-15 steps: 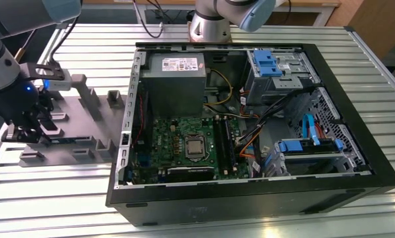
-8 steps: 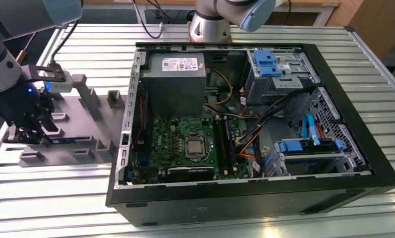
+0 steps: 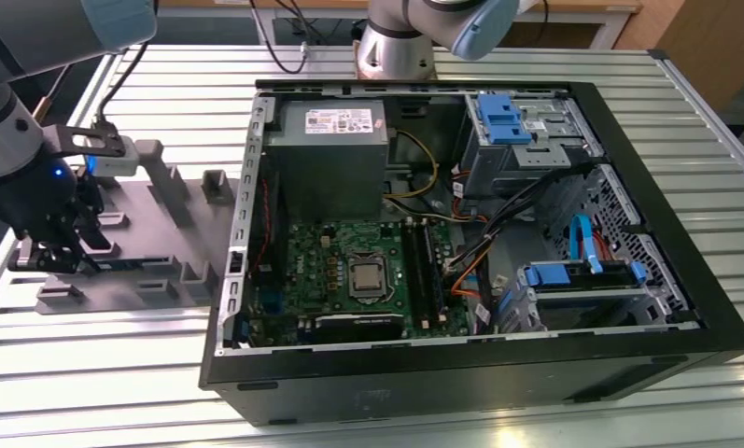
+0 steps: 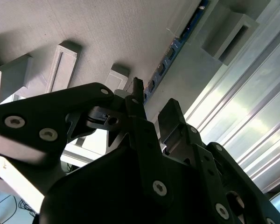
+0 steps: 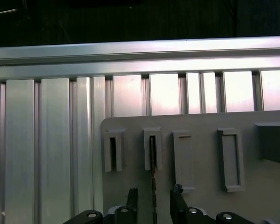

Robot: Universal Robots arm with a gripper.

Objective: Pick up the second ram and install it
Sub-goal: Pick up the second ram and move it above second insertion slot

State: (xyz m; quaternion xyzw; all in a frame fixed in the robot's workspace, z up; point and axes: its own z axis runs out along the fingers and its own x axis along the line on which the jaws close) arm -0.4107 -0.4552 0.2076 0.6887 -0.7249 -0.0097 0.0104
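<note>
- The gripper point(image 5: 154, 201) has its fingers point(image 5: 132, 199) apart, one on each side of the ram point(image 5: 153, 179), with a gap showing on both sides; nothing is clamped.
- The ram stands on edge in a slotted post point(image 5: 152, 148) of the grey fixture point(image 5: 203, 122). In the second wrist view its blue strip with dark chips point(image 4: 166, 58) runs on past the fingertips point(image 4: 138, 89).
- In the exterior view the gripper point(image 3: 54, 257) hangs low over the fixture point(image 3: 160, 233) at that view's left, on the ribbed table point(image 3: 98, 373).
- The slots point(image 3: 418, 266) lie inside the open case point(image 3: 670, 187), well apart from the gripper.
- Judged step: the pick, at the point of grasping.
- A grasp here calls for closing squarely on the ram's flat faces, kept centred so the board is not bent or tipped in its posts.
</note>
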